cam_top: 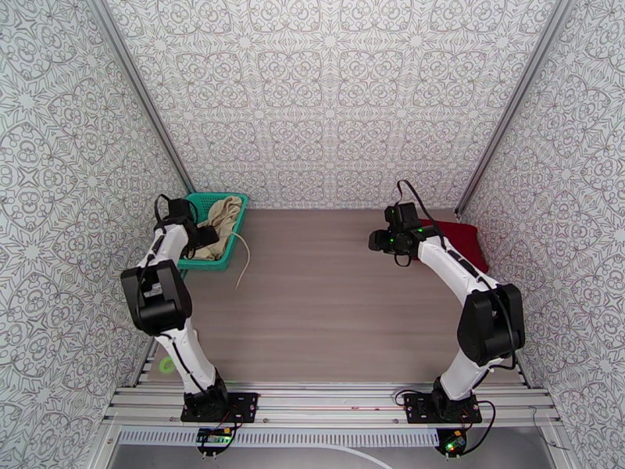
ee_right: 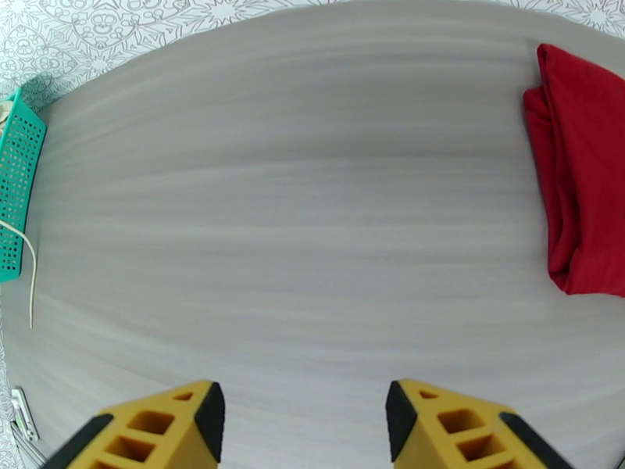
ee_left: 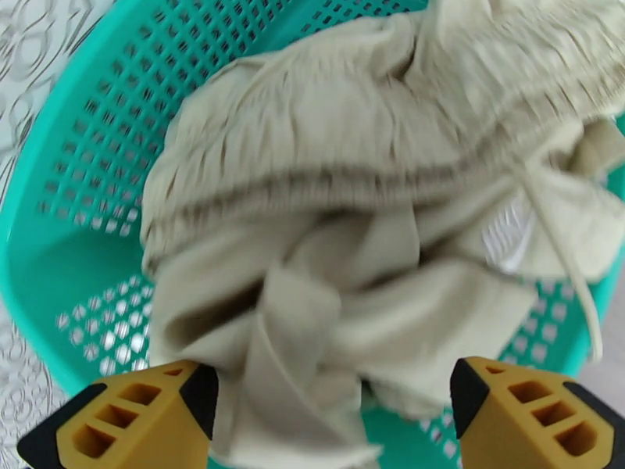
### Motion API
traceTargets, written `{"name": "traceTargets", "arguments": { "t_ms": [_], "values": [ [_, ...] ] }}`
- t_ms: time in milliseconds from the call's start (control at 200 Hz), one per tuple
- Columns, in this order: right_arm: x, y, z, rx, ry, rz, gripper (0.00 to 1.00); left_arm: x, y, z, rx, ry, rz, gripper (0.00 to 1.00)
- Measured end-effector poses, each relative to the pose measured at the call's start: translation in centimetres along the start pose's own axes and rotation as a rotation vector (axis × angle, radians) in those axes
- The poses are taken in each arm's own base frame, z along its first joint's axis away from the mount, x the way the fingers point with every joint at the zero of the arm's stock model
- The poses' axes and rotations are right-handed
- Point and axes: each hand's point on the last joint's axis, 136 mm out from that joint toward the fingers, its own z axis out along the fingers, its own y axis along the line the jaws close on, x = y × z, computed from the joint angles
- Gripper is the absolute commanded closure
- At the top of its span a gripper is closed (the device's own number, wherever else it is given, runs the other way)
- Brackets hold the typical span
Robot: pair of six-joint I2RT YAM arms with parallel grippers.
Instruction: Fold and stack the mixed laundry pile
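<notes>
The cream-beige garment (ee_left: pixel 351 189) lies crumpled in the teal mesh basket (ee_left: pixel 86 150), its thin white cord (ee_left: pixel 558 252) trailing over the rim. My left gripper (ee_left: pixel 332 408) hovers just over it, jaws wide apart, with a fold of the cloth lying loose between the yellow fingertips (ee_left: pixel 195 396). In the top view the left gripper (cam_top: pixel 205 234) is at the basket (cam_top: pixel 234 201) and the cord (cam_top: pixel 244 263) dangles onto the table. The dark red shirt (cam_top: pixel 466 238) lies folded at the far right. My right gripper (cam_top: pixel 380 241) stands open over bare table, left of the red shirt (ee_right: pixel 582 173).
The basket sits in the far left corner against the patterned wall. The grey wooden table (cam_top: pixel 328 291) stretches bare between the two arms. Patterned walls close in the left, back and right sides. A metal rail (cam_top: pixel 328 400) runs along the near edge.
</notes>
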Motion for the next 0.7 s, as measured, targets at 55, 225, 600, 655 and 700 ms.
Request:
{"name": "traceTargets", "arguments": {
  "t_ms": [55,225,600,655,700],
  "values": [
    [0.1,0.0,0.0,-0.002,0.002,0.005,0.41,-0.4,-0.1,0.8,-0.001,0.003,0.000,0.20],
    [0.1,0.1,0.0,-0.007,0.006,0.010,0.41,-0.9,-0.8,4.0,0.013,0.033,0.006,0.69],
    [0.6,0.0,-0.9,-0.002,0.007,0.008,0.41,-4.6,-6.7,-1.3,0.254,-0.142,0.043,1.00],
    [0.6,0.0,-1.5,-0.004,-0.002,0.007,0.41,-6.9,-8.0,-5.8,0.319,-0.244,0.042,1.00],
    [0.5,0.0,-1.9,-0.004,-0.012,0.007,0.41,-8.5,-8.9,-9.7,0.370,-0.320,0.038,1.00]
  ]
}}
